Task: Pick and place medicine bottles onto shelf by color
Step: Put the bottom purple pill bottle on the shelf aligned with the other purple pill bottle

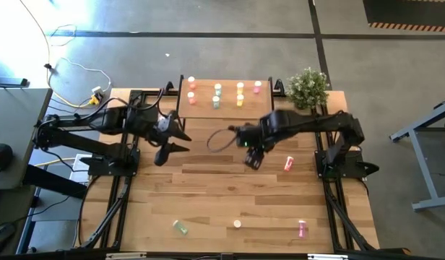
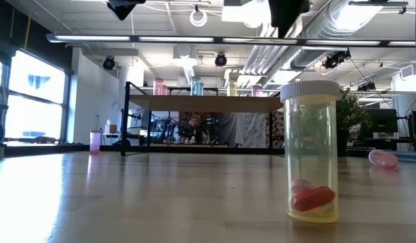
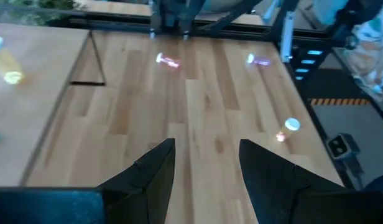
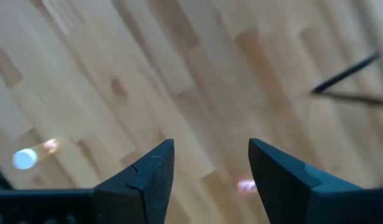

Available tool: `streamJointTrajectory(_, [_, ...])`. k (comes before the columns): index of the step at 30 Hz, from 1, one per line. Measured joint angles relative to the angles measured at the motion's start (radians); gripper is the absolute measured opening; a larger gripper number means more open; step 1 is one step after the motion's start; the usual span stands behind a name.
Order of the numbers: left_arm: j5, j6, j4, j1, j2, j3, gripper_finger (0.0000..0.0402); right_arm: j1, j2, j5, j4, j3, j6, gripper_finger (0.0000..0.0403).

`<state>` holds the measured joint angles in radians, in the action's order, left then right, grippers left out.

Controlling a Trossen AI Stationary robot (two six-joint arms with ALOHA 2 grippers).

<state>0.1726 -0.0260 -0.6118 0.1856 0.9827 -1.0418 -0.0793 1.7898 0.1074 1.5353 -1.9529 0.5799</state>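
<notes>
The shelf (image 1: 222,95) stands at the table's far edge with several medicine bottles in a row on its wooden top (image 2: 208,102). On the table lie a pink bottle (image 1: 288,164), a green one (image 1: 180,227) and another pink one (image 1: 303,229). A yellow bottle (image 1: 238,224) stands upright near the front edge, close to the low camera (image 2: 311,162). My left gripper (image 1: 183,141) hovers open above the table's left centre, in front of the shelf. My right gripper (image 1: 251,160) hovers open, pointing down, just left of the nearer pink bottle. Neither has anything between its fingers (image 3: 207,168) (image 4: 210,165).
A potted green plant (image 1: 308,87) stands at the far right corner beside the shelf. Black frame rails (image 1: 121,195) run along the table's left and right sides. Bare wood lies between the grippers and the bottles near the front edge.
</notes>
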Motion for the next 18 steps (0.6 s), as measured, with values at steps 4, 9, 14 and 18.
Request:
streamJointTrajectory(4, [0.001, -0.021, 0.038, -0.039, -0.026, 0.044, 0.0170, -0.066, -0.007, -0.061, -0.032, 0.070, 0.130, 0.0197])
streamJointTrajectory(9, [0.000, -0.024, 0.043, -0.080, -0.032, 0.056, 0.0170, -0.155, -0.007, -0.127, -0.157, 0.128, 0.238, 0.0197])
streamJointTrajectory(14, [0.000, -0.036, 0.042, -0.111, -0.032, 0.056, 0.0170, -0.250, -0.007, -0.108, -0.290, 0.179, 0.293, 0.0197])
streamJointTrajectory(18, [0.000, -0.058, 0.042, -0.116, -0.032, 0.056, 0.0170, -0.314, -0.007, -0.083, -0.368, 0.220, 0.322, 0.0197])
